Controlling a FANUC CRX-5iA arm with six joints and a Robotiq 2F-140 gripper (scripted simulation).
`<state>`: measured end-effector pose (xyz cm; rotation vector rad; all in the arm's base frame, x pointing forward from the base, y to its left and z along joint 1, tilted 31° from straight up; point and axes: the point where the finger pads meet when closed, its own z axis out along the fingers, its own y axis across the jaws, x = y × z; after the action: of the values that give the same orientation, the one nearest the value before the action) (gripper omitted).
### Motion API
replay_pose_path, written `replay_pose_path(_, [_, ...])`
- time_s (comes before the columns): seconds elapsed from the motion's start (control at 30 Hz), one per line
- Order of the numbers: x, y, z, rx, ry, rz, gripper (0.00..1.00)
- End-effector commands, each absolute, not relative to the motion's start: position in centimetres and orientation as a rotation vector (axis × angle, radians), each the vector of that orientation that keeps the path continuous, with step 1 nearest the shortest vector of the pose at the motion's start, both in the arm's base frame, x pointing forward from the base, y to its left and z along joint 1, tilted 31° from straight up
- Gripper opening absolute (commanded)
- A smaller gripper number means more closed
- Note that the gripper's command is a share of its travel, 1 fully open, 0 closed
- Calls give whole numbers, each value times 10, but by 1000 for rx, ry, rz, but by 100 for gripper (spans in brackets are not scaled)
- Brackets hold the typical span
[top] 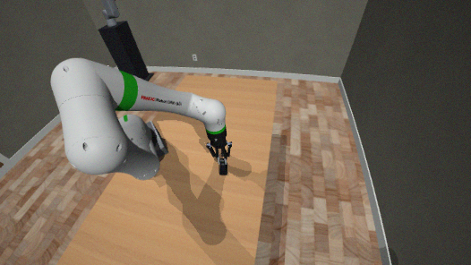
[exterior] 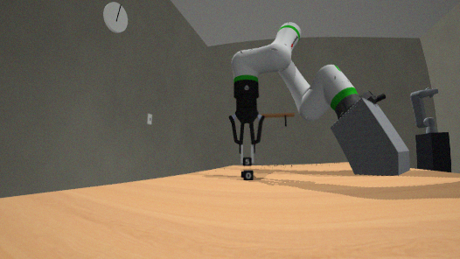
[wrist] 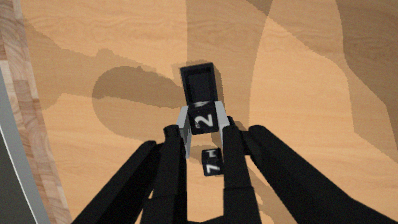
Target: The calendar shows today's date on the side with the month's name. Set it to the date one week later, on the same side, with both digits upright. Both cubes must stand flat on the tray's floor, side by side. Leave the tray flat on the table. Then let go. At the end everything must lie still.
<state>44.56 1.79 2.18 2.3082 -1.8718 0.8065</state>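
Observation:
My gripper (wrist: 203,114) (exterior: 247,157) (top: 222,159) points straight down and is shut on a black digit cube (wrist: 203,120) (exterior: 247,162). That cube shows a 2 in the wrist view and a 5 in the exterior view. It hangs a little above the table. A second black cube (wrist: 212,163) (exterior: 247,175) rests below it, showing a 7 on top and a 0 on its side. The small black tray (wrist: 199,86) lies open on the table just beyond the held cube; its visible part holds nothing. I cannot tell whether the lower cube stands in the tray.
The robot's grey base (exterior: 372,140) stands at the table's back. A dark stand (exterior: 433,150) (top: 123,47) is behind it. The wooden table top (top: 148,224) ends at a patterned floor (top: 313,179) on the right.

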Motion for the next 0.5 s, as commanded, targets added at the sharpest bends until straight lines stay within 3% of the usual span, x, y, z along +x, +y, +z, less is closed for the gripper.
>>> replay_pose_path(0.0, [447,17,20,2308,-1872,807,16])
replay_pose_path(0.47, [450,13,11,2308,-1872,807,16])
